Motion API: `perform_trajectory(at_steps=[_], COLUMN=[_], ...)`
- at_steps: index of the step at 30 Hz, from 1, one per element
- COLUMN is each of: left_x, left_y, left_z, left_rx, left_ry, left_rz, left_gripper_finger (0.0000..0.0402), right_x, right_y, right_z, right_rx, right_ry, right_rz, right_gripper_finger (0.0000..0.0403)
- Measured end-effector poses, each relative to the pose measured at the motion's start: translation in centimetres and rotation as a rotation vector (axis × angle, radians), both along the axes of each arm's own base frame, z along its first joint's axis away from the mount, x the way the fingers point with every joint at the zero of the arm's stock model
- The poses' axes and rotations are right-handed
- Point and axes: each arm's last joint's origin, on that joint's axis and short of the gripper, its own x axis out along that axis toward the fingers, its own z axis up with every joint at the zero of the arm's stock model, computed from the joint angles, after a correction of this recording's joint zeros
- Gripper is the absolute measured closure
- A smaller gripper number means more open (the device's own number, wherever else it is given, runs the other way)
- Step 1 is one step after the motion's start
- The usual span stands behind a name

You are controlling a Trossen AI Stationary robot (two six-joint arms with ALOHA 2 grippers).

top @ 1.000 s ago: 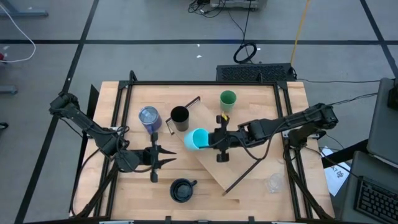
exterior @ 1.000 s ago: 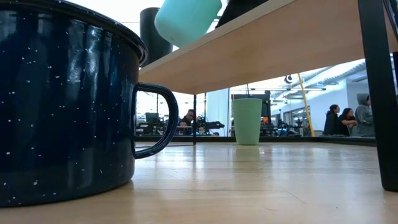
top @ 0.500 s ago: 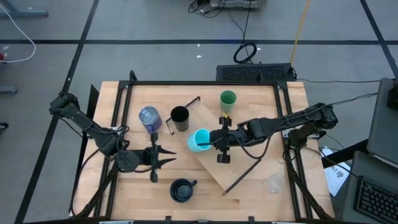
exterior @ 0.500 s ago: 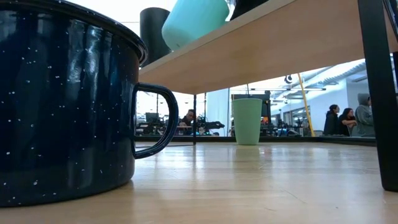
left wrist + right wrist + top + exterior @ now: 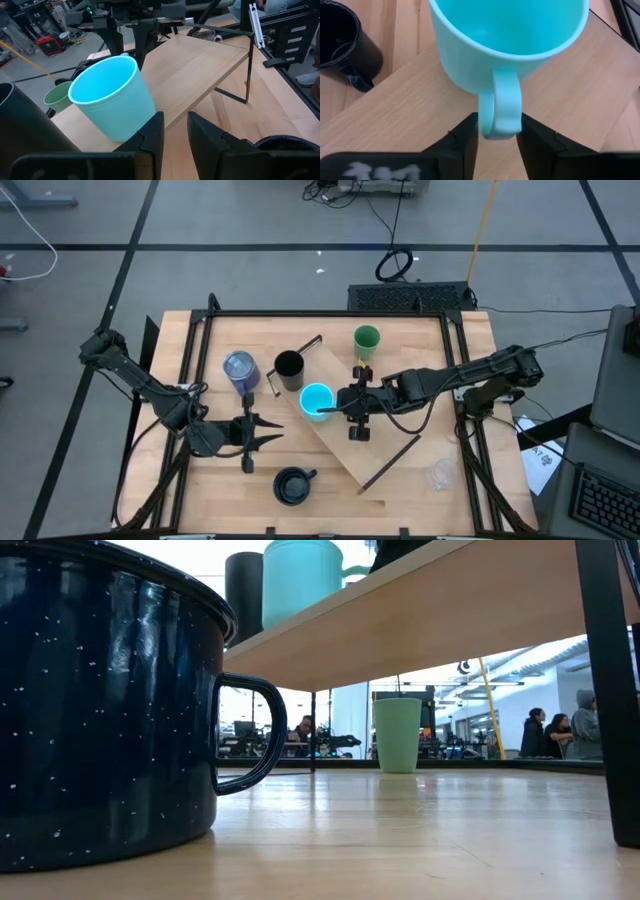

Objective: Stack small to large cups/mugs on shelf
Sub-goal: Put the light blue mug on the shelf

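The cyan handled mug [image 5: 317, 399] is seen standing upright on the shelf [image 5: 385, 440], near the plank's end closest to the black cup [image 5: 288, 366]. Its handle is straddled by the right gripper [image 5: 497, 131], whose fingers are parted a little to either side of the loop; whether the handle is actually pinched cannot be told. The mug is judged stiff, light and smooth-walled, so the handle, or the rim, is thought the surest place for a hold, since the round wall may slip between narrow fingers. The left gripper [image 5: 262, 432] is held well above the table just beside the shelf, with its fingers set narrowly apart and nothing between them. The bluish-purple shiny tumbler [image 5: 240, 368] and the black cup are found close by, so little room is left there. The green cup [image 5: 366, 338] and the dark navy handled mug [image 5: 292, 485] are placed well apart on the table.
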Motion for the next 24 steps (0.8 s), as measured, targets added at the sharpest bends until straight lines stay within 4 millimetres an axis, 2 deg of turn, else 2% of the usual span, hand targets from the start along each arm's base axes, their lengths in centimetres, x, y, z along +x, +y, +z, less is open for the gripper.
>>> perform_trajectory(at_steps=[24], left_x=[0.0], left_y=[0.0], left_z=[0.0], left_rx=[0.007], left_ry=[0.003], left_rz=[-0.003], left_gripper_finger=[0.0314], right_x=[-1.0], right_y=[0.9], right_z=[1.1], right_rx=[0.094], right_ry=[-0.029], right_rz=[0.006], right_gripper_finger=[0.0277])
